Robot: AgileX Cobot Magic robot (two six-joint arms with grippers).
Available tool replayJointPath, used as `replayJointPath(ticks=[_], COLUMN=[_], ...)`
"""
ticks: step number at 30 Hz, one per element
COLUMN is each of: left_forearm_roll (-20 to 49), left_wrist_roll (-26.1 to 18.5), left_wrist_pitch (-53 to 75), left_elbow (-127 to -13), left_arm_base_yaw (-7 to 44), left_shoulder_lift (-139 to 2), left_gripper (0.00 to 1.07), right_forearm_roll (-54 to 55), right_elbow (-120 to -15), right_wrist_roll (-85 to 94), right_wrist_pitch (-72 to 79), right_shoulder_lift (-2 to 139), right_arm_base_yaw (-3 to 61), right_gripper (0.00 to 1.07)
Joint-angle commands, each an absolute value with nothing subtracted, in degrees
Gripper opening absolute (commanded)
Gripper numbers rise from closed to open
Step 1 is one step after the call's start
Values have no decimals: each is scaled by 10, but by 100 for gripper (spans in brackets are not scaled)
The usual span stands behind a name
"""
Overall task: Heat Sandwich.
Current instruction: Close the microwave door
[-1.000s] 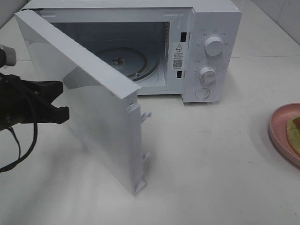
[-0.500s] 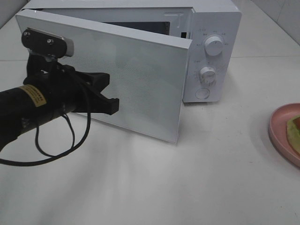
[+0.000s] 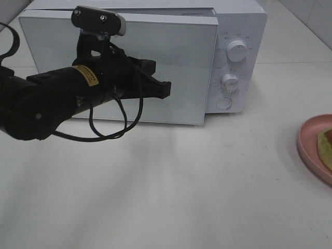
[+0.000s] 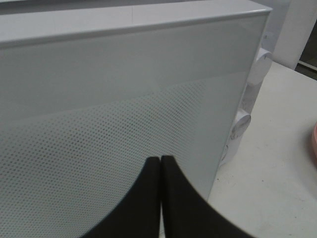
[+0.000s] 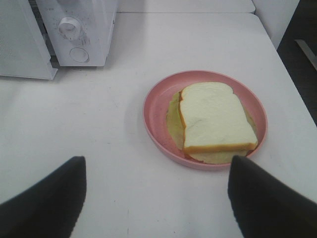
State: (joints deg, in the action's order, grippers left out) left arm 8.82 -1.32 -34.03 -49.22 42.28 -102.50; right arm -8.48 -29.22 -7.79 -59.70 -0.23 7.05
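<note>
Risk: you are pushing the microwave door toward shut while the sandwich is sitting outside on the plate, so, as I judge it, nothing will be heated unless you open the door again.
Cause: the left gripper is pressing the door face with only its tips; a slip sideways could skid it across the panel.
Left arm: it is reaching in from the left of the high view, level, across the door's middle, fingers pinched together and holding nothing.
Right gripper: it is hovering near the plate, at the far right of the table, fingers spread wide, empty.
Sandwich: it is lying flat on the plate, untouched, well apart from the microwave.
</note>
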Motion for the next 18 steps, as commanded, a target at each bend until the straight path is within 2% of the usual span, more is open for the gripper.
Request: replayJointPath(ticks=[1,18], left_forearm_roll=[91,95], left_wrist_roll=[-13,-12], left_wrist_pitch=[-331,-292], left_elbow=[-520,-629], left_arm_base_yaw=[425,425], left_shoulder_lift=[-1038,-1112], left_gripper=[0,0], right_forearm_roll=[-87,-87], right_elbow=[-290,-290], right_wrist_roll=[-74,-74], right_wrist_pitch=[-595,-595], right_shoulder_lift=[-18,-18], right_arm_base_yaw=[67,67], right_gripper=[76,76])
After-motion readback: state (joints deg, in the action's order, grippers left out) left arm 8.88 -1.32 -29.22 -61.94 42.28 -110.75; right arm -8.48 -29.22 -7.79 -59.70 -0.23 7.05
